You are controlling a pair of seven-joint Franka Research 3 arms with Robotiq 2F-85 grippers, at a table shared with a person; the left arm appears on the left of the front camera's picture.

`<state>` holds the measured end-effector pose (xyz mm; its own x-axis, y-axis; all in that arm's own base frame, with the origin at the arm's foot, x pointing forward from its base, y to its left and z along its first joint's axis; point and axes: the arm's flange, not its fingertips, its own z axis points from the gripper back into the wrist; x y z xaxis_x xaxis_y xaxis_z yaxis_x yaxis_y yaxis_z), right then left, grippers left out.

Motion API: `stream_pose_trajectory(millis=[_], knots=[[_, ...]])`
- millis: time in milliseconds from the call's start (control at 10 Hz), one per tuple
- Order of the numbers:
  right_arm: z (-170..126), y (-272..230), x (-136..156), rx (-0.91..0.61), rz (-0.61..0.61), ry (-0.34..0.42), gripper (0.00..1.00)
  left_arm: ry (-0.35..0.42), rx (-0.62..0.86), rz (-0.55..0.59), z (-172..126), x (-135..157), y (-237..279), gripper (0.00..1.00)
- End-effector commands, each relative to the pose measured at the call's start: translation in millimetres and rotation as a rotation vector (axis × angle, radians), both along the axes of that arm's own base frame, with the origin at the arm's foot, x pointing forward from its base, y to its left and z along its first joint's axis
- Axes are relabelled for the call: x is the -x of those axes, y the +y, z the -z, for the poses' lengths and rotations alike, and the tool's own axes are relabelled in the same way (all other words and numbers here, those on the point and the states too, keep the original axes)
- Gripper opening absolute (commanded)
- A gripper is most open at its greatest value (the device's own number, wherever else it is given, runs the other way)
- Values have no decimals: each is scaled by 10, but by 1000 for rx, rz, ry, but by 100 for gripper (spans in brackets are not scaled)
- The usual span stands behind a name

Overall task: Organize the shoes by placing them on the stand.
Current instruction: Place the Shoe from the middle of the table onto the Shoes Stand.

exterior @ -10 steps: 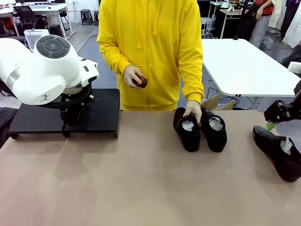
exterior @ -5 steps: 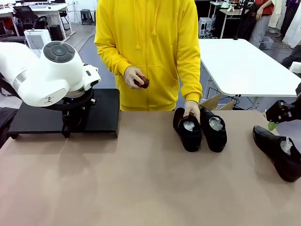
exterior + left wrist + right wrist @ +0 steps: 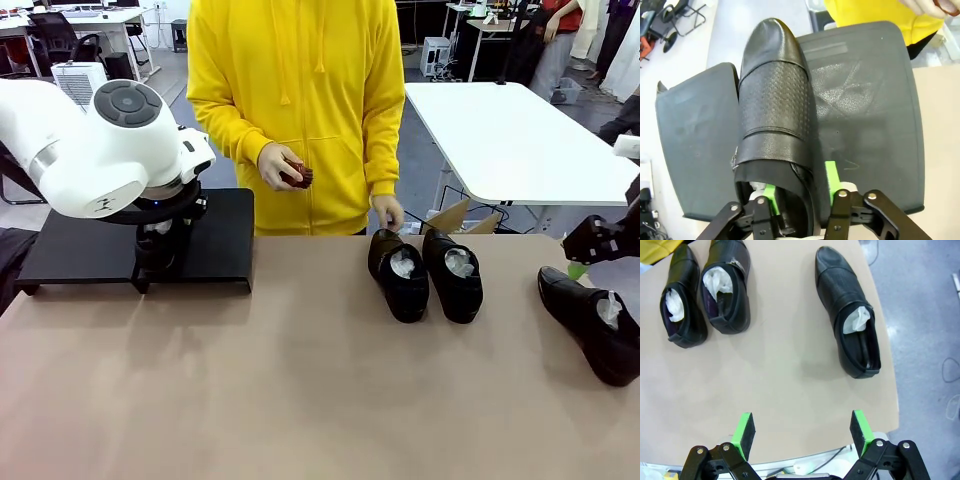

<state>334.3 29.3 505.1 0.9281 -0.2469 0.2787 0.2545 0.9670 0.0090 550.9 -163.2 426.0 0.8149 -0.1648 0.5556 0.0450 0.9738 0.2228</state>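
A glossy black shoe (image 3: 772, 100) lies on the matte-black stand (image 3: 865, 100), toe pointing away from my left gripper (image 3: 800, 184). The jaws are open, one green pad inside the shoe's opening and the other just clear of its side wall. In the front view the left arm covers this shoe over the stand (image 3: 215, 240). Two more paper-stuffed shoes (image 3: 400, 275) (image 3: 455, 275) sit side by side mid-table, and another (image 3: 595, 320) lies at the right. My right gripper (image 3: 802, 432) hovers open and holds nothing, above the table's near right corner, with these three shoes (image 3: 682, 305) (image 3: 725, 287) (image 3: 850, 315) beyond it.
A person in a yellow hoodie stands at the far side, one hand holding a small reddish-brown brush (image 3: 297, 176), the other hand (image 3: 388, 212) just behind the pair. The table's right edge (image 3: 885, 355) runs close to the lone shoe. A white table (image 3: 510, 130) stands behind.
My left jaws have parted from the shoe on the stand. The person's hand has let go of the left shoe of the pair and drawn back. The right gripper has barely moved.
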Motion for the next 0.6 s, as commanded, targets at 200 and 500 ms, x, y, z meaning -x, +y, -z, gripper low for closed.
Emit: stream_pose_trajectory(millis=[200,500], knots=[[338,23,136,44,-56,21,100,-76,-15,-59,-221,184,-50,95],[35,12,-18,5,-14,10,100,-62,-1,-31,-261,130,-48,95]])
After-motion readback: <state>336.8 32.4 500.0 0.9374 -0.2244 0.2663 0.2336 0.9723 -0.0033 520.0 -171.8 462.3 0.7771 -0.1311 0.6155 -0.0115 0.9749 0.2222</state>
